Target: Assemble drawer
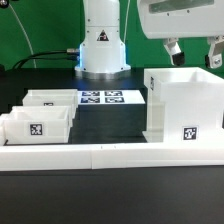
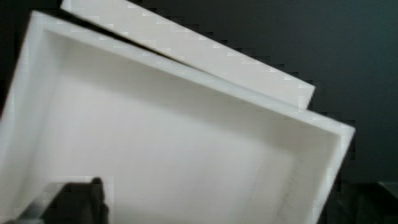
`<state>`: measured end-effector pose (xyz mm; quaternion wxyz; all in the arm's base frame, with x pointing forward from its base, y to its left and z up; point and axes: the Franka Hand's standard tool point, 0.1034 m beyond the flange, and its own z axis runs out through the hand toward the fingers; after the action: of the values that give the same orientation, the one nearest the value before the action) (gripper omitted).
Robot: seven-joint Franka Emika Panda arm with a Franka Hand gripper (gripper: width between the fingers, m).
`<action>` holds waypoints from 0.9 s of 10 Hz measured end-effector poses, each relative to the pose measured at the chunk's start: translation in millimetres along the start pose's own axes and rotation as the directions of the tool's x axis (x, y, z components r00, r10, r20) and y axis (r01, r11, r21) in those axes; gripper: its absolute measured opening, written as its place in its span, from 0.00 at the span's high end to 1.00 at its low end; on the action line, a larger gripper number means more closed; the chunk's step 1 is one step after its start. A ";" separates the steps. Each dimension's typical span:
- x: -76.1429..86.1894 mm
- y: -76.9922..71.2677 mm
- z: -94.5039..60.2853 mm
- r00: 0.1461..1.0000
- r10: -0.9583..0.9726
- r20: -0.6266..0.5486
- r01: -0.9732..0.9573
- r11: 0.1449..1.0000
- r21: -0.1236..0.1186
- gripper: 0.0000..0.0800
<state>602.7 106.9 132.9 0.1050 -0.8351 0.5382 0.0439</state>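
Note:
The drawer's tall white casing (image 1: 185,105) stands at the exterior view's right with its open side up and a tag on its front. Two small white trays (image 1: 52,99) (image 1: 35,125), each tagged, sit one behind the other at the exterior view's left. My gripper (image 1: 193,52) hangs above the casing, open and empty, clear of its rim. The wrist view looks down into the casing's hollow (image 2: 178,130). My gripper (image 2: 222,212) shows there only as dark fingertips (image 2: 80,205) at the picture's edge, spread wide apart.
A long low white rail (image 1: 110,155) runs across the front of the table, close to the trays and casing. The marker board (image 1: 100,98) lies flat between the trays and the casing. The robot base (image 1: 102,45) stands behind it.

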 end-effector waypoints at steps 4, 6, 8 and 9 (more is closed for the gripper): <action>3.9 9.3 -0.1 0.929 -0.371 0.010 0.371 0.928 -0.039 0.19; 11.9 19.5 -8.7 0.814 -0.580 0.010 0.580 0.812 -0.062 0.19; 36.4 37.3 -16.5 0.687 -0.727 0.010 0.726 0.685 -0.067 0.19; 49.0 43.6 -19.3 0.638 -0.770 0.012 0.769 0.636 -0.057 0.19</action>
<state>582.8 41.7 136.9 0.0866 -0.9876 0.1309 0.0045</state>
